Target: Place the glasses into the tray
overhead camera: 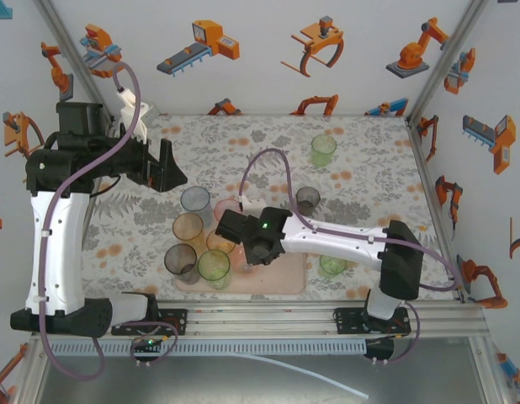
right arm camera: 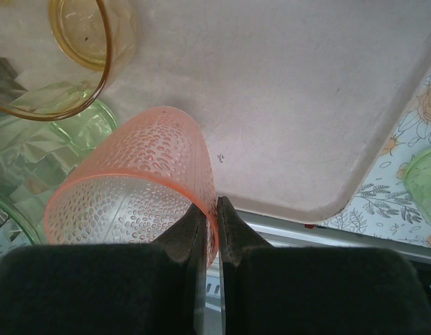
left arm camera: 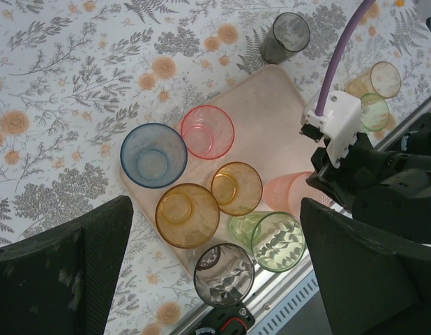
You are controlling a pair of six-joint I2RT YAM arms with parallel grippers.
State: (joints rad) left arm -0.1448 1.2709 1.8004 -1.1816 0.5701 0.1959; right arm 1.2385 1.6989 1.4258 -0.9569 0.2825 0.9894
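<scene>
Nearest, pinches the rim wall of a dotted pink tumbler [right arm camera: 132,188] in the right tool [right arm camera: 210,209], jaws clamped on it, one inside, one outside. Hangs it mouth-up, long axis in line with the tool, over the tray [right arm camera: 292,98] by its near edge (bare tray straight below; touching or not, cannot tell). Farther in, crowds six other glasses [left arm camera: 187,215] onto the tray's left half. Beyond, holds the left tool [overhead camera: 163,168] spread wide, empty.

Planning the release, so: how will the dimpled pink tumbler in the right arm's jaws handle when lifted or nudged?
Probably light: the right gripper holds the dimpled pink tumbler by one thin wall at its rim. That translucent wall may flex if squeezed. Taller than wide and round, it could tip if nudged, then roll.
</scene>
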